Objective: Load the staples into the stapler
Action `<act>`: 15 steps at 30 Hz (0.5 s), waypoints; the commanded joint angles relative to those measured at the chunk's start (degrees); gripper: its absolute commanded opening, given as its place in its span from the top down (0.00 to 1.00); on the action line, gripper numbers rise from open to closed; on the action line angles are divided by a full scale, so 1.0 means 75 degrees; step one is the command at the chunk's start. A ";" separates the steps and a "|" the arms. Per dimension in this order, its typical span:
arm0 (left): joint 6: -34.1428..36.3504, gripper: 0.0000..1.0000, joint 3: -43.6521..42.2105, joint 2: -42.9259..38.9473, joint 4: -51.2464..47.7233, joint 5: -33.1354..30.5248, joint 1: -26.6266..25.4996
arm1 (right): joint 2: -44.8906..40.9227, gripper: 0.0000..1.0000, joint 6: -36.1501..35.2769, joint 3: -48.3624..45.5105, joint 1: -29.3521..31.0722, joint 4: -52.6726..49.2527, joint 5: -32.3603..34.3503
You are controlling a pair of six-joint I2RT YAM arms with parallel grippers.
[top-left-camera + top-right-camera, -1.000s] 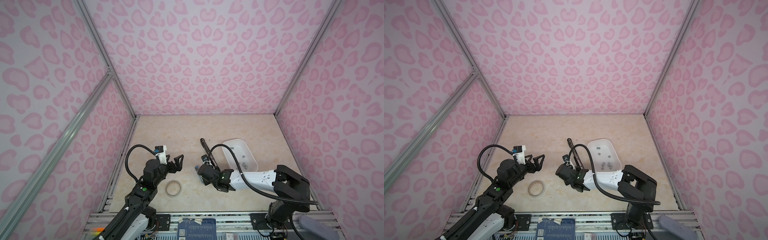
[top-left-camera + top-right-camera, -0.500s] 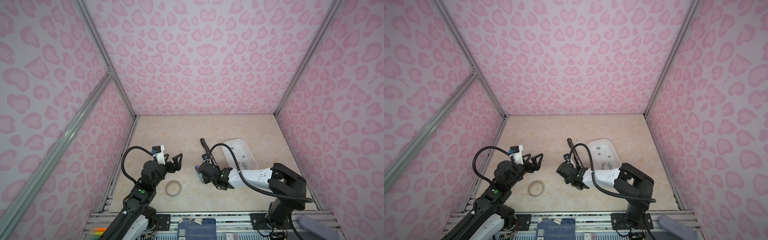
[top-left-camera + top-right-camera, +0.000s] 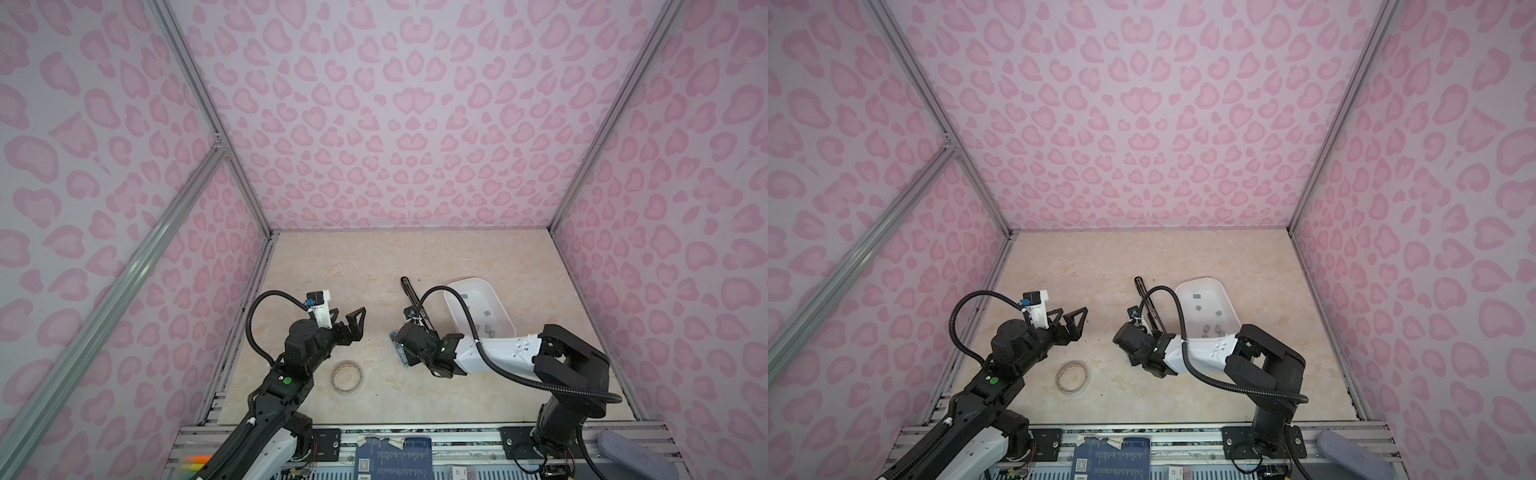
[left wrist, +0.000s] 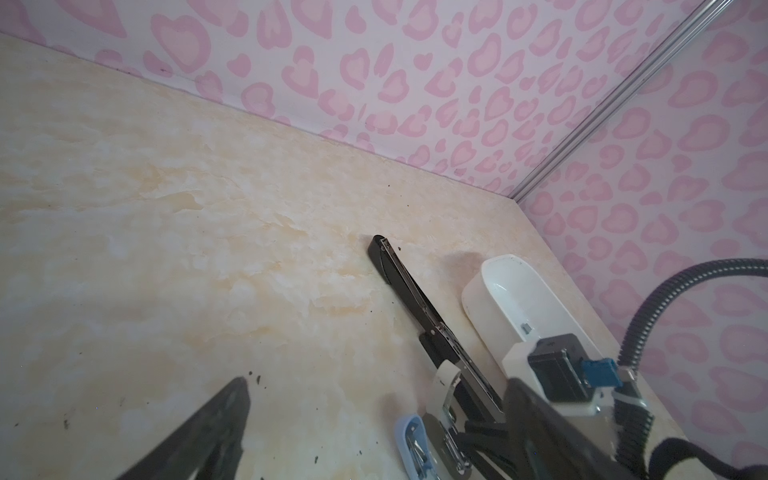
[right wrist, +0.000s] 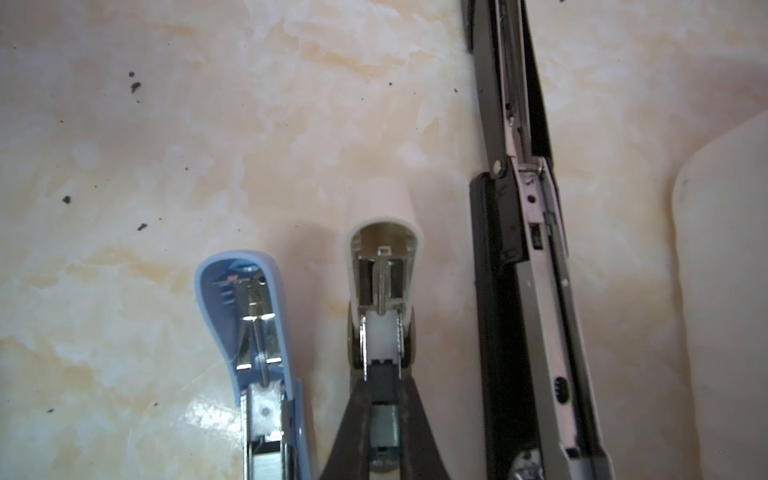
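Table (image 3: 332, 266): beige marble top. White tray (image 3: 469, 283) on the right side. Long black stapler (image 5: 536, 291) lies open just beside the tray.

Left gripper (image 3: 349, 324): raised, fingers wide, empty.

Right gripper (image 5: 384, 409): fingers narrow, pinching a staple strip (image 5: 384, 432) in the open white stapler (image 5: 384, 232). Blue stapler (image 5: 253, 311) is open alongside. Tape ring (image 3: 347, 376) lies near the front edge.

Remaining staples (image 3: 1208, 330): loose in the tray.
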 commanded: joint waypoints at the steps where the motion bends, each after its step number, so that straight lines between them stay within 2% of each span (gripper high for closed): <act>1: 0.0055 0.04 0.0088 -0.0017 0.0186 0.0029 -0.0008 | 0.0076 0.97 0.0033 -0.0039 0.0002 0.0078 0.0041; 15: 0.0066 0.04 0.0071 -0.0006 0.0185 -0.0030 -0.0005 | 0.0183 0.98 0.0064 -0.0012 -0.0008 0.0087 -0.0020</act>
